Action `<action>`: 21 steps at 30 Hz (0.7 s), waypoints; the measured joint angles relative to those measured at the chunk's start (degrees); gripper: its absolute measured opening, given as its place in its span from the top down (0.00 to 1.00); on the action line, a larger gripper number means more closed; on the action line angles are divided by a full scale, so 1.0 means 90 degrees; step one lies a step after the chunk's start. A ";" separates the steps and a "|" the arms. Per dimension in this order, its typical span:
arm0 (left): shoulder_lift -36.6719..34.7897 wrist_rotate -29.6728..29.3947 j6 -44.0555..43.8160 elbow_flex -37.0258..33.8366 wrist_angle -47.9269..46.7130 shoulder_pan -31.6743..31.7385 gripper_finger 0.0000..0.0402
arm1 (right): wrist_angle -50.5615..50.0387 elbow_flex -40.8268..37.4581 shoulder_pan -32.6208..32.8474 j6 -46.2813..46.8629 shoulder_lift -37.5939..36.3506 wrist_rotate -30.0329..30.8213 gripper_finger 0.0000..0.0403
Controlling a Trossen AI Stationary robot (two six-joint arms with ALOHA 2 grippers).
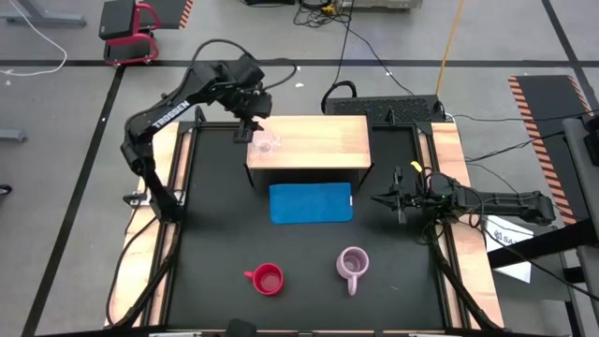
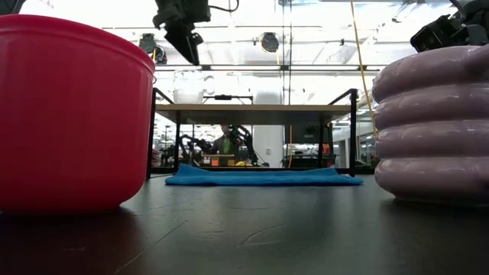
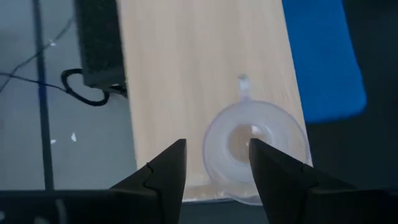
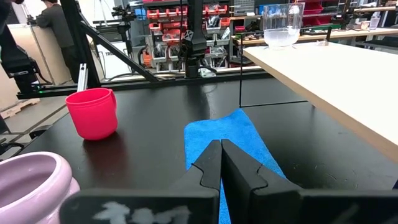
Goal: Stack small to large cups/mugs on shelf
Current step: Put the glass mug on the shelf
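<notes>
Nearest on the dark tabletop (image 1: 215, 215) stand the glossy red mug (image 1: 267, 279) and, to its right, the ribbed lilac mug (image 1: 352, 266), both well apart from the shelf (image 1: 318, 140). The red mug, probably next to go, lies nearer the left arm. The right hand (image 1: 399, 198) waits pinched shut at the right edge beside the blue mat (image 1: 311, 202). Farther off, the clear glass cup (image 3: 255, 146) sits on the pale wooden shelf's left near corner, the left hand (image 3: 217, 165) directly above it, fingers parted and empty.
</notes>
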 joint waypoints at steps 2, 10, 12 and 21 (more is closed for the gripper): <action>-0.0068 0.0000 -0.0412 0.0000 0.0117 0.0001 0.56 | 0.0000 0.0000 0.0000 0.0000 0.0000 0.0000 1.00; -0.0123 0.0225 -0.1878 0.0002 0.0126 -0.0084 0.56 | 0.0000 -0.0001 0.0001 -0.0023 0.0000 0.0000 1.00; -0.0127 0.0234 -0.1709 0.0002 -0.0045 -0.0234 0.56 | 0.0000 0.0000 0.0001 -0.0035 0.0000 0.0000 1.00; -0.0120 -0.0426 -0.0742 0.0002 -0.0708 -0.0973 0.56 | 0.0000 -0.0001 0.0000 -0.0044 0.0001 0.0000 1.00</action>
